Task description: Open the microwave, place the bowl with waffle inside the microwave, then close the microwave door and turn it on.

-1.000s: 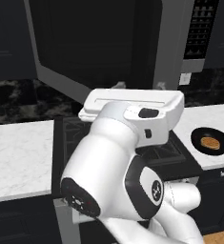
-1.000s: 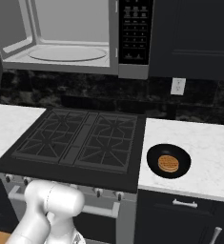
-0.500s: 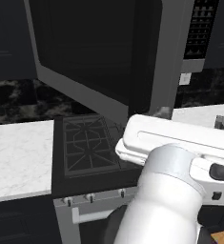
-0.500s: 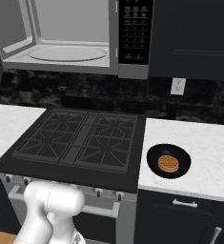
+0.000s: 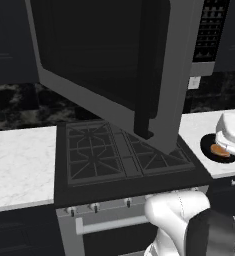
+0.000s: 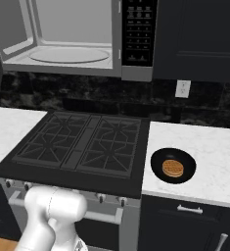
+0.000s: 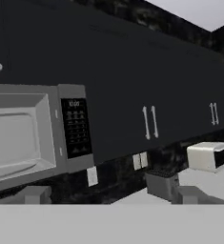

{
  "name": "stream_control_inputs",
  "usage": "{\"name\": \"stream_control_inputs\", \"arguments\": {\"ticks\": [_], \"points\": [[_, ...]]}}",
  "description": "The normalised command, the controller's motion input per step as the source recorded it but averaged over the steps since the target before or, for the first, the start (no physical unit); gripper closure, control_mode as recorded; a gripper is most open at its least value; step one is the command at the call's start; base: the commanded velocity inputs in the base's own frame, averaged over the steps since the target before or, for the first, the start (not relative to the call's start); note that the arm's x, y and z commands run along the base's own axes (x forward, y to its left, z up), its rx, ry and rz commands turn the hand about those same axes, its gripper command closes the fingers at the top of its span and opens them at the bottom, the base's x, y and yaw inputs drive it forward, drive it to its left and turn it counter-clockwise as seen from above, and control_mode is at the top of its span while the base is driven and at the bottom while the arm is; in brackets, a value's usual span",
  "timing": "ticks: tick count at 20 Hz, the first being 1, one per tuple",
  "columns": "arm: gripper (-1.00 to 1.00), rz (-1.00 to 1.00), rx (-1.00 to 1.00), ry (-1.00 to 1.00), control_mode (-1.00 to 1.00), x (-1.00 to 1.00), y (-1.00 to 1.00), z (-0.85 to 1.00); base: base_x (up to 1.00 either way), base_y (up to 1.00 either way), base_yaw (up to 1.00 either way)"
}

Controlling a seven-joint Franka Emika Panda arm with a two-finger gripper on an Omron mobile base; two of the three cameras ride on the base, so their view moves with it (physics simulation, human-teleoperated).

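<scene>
While microwave door [image 5: 114, 75] hangs swung wide, microwave [image 6: 72, 39] cavity ready; bowl [image 6: 173, 165] with waffle [image 6: 173, 168] on counter [image 6: 204, 152] right of stove [image 6: 82, 147], awaiting pickup; gripper fingers spread, nothing held.

Microwave [image 6: 87, 39] grey steel frame, pale grey inside, black keypad strip; microwave door [image 5: 104, 65] grey-framed with dark glass. Bowl [image 6: 173, 165] black, waffle [image 6: 173, 168] golden-orange with square grid. Stove [image 6: 80, 144] black. Table [image 6: 204, 162] white marbled. Backsplash [image 6: 87, 95] black speckled.
</scene>
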Motion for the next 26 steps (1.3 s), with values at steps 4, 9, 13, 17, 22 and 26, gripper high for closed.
{"name": "stream_control_inputs", "arguments": {"ticks": [4,9,13,17,22,26], "points": [[-1.0,0.21,0.4,0.09,-1.0,0.2,-1.0,0.08,0.0,0.0,0.0],[-1.0,0.36,0.45,0.26,-1.0,0.49,-0.52,-0.04,0.0,0.0,0.0],[-1.0,0.45,0.62,0.39,-1.0,0.9,-0.01,-0.27,0.0,0.0,0.0],[-1.0,0.51,0.66,0.3,-1.0,1.0,0.0,-0.54,0.0,0.0,0.0],[-1.0,0.54,0.7,0.22,-1.0,1.0,0.11,-0.81,0.0,0.0,0.0],[-1.0,0.5,0.62,0.2,-1.0,1.0,0.54,-0.72,0.0,0.0,0.0]]}}
